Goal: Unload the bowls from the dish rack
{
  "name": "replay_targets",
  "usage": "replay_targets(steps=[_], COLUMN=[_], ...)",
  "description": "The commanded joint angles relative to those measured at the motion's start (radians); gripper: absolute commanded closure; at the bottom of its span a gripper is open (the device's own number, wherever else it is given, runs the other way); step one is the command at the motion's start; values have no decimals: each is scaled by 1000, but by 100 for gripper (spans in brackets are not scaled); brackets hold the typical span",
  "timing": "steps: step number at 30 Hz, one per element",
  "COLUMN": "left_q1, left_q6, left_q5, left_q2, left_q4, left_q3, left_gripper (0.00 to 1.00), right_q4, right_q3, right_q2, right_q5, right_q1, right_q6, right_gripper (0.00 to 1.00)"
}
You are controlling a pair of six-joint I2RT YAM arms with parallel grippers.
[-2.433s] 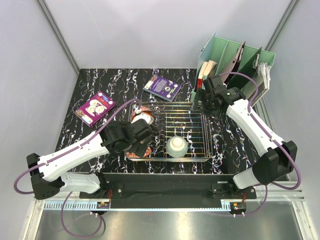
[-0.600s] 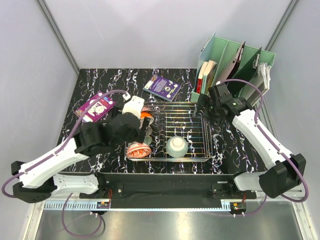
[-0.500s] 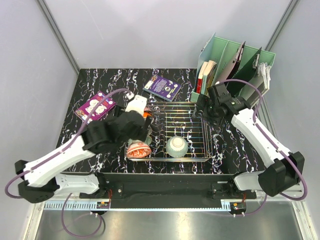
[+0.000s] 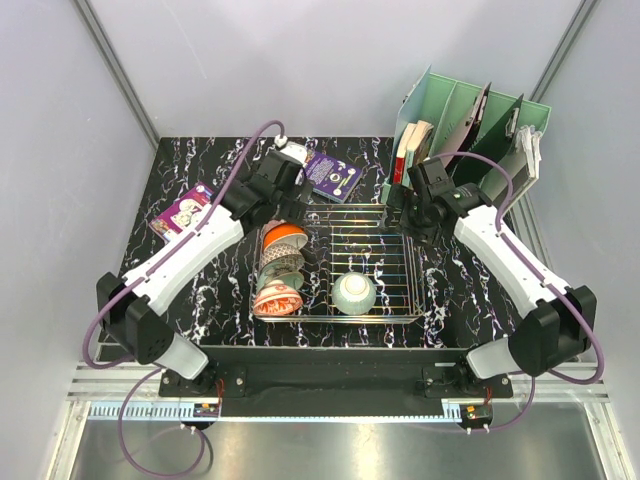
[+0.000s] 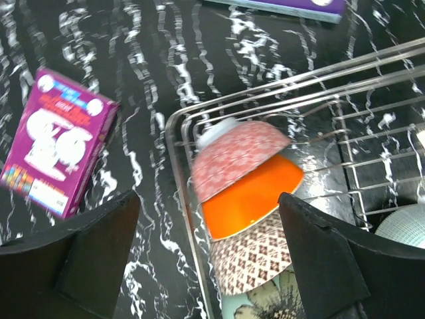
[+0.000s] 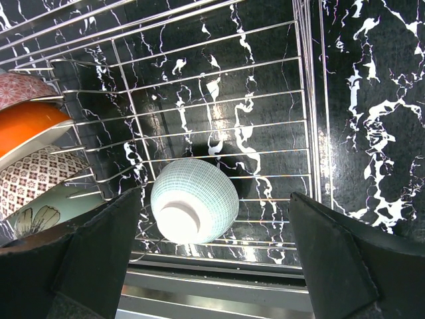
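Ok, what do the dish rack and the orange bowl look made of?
The dish rack looks like chrome-plated steel wire, with thin bars and bright mirror-like glints. The orange bowl looks like glazed ceramic, with smooth, even colour and a soft sheen, though hard plastic cannot be ruled out.

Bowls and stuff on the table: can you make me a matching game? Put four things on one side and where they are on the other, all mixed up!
Things:
1. orange bowl
2. pale green bowl
3. purple box
4. file organizer

Places:
A. upside down in the middle of the rack
B. lying left of the rack, outside it
C. on edge at the rack's left end
D. standing beyond the rack's far right corner

Pairs: 1-C, 2-A, 3-B, 4-D
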Motion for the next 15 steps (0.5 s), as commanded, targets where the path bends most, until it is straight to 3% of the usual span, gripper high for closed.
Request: replay_targets(steps=[1, 15], left_q1=[-4, 11], left_q6=[76, 80], left_q5=[70, 82], left_q2=[7, 75], left_q4=[32, 39], left_q3=[43, -37], left_gripper=[9, 10], right_q4=[25, 37], right_q3=[20, 38], right_q2=[7, 61], right_q5=[11, -9], right_q1=[-7, -15], right_q6=[-20, -18], right_gripper=[0, 0])
